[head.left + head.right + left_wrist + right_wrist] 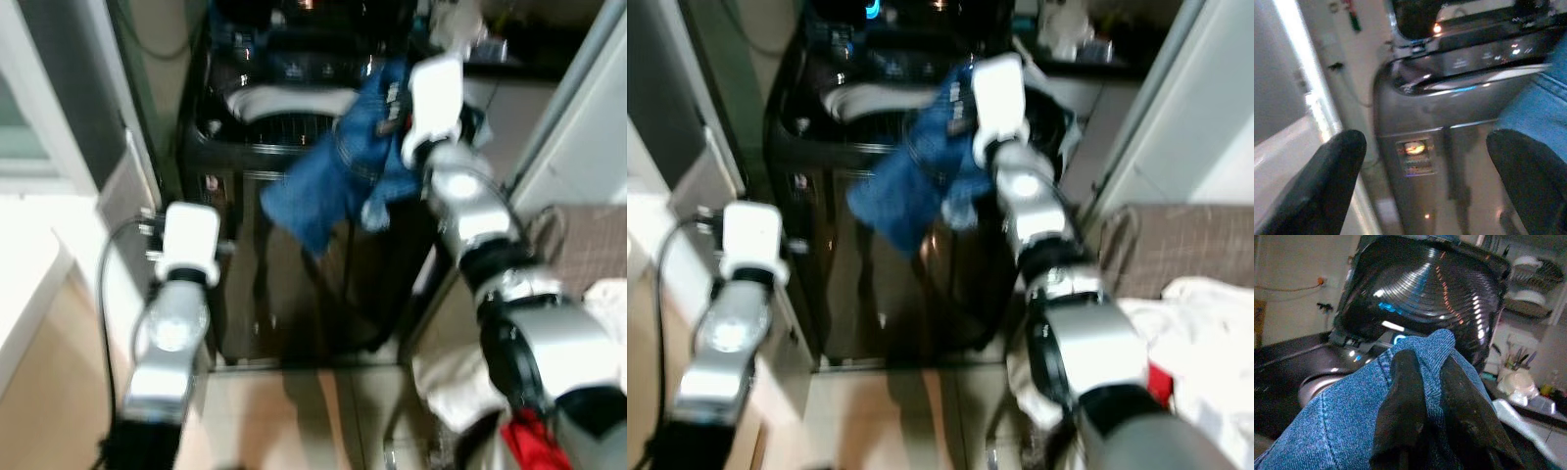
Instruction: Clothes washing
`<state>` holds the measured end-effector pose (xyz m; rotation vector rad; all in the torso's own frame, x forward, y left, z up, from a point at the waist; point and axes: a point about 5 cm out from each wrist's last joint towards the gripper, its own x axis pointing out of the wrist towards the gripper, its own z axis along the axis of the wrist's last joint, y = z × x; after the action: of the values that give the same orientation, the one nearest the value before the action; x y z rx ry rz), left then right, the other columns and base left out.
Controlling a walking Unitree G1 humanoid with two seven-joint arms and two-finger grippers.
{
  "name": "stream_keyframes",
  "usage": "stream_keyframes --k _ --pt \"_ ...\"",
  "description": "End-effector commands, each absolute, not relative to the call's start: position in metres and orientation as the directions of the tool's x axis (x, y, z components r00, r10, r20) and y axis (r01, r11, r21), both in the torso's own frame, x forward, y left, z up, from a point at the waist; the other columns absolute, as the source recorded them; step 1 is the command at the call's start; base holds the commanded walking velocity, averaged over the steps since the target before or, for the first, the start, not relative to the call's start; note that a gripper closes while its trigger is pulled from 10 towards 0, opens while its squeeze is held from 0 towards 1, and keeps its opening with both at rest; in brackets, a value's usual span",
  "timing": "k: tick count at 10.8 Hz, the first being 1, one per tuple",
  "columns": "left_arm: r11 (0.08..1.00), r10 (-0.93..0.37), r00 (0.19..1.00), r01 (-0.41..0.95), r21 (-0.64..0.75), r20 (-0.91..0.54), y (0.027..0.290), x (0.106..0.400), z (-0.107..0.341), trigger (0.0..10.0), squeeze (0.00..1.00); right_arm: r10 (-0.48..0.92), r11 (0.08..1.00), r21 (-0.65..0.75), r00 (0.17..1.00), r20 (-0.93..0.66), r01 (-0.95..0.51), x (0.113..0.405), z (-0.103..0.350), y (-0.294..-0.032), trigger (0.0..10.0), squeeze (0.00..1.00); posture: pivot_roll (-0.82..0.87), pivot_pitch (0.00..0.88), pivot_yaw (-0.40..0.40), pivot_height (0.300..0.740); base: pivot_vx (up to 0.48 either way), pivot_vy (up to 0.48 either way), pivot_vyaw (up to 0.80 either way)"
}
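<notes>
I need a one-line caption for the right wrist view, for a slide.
Right gripper shut on blue jeans, held before the open washing machine.

I hold the crumpled blue denim garment [338, 176] bunched up, hanging over the front rim of the open dark grey top-loading washing machine [235, 147].
</notes>
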<state>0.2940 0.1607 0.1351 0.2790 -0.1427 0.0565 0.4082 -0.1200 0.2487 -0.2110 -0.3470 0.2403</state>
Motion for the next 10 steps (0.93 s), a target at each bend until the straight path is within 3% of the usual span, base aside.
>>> stream_keyframes --k 1,7,10 --pt "0.958 0.025 0.986 -0.071 0.278 0.165 0.163 0.295 0.14 10.0 0.0 0.265 0.951 -0.246 0.9 0.347 -0.185 0.411 0.266 -0.116 10.0 0.0 0.05 0.0 -0.063 0.74 0.48 0.0 0.0" --pt "0.954 0.033 0.973 -0.099 0.283 0.23 0.165 0.291 0.15 10.0 0.0 0.277 0.952 -0.258 0.825 0.492 -0.165 0.412 0.335 -0.112 10.0 0.0 0.07 0.0 -0.07 0.74 0.48 0.0 0.0" --pt "0.935 -0.084 0.919 -0.061 0.35 0.384 0.147 0.288 0.19 10.0 0.0 0.248 0.954 -0.281 0.796 0.552 -0.103 0.411 0.376 -0.112 10.0 0.0 0.08 0.0 -0.074 0.74 0.48 0.0 0.0"
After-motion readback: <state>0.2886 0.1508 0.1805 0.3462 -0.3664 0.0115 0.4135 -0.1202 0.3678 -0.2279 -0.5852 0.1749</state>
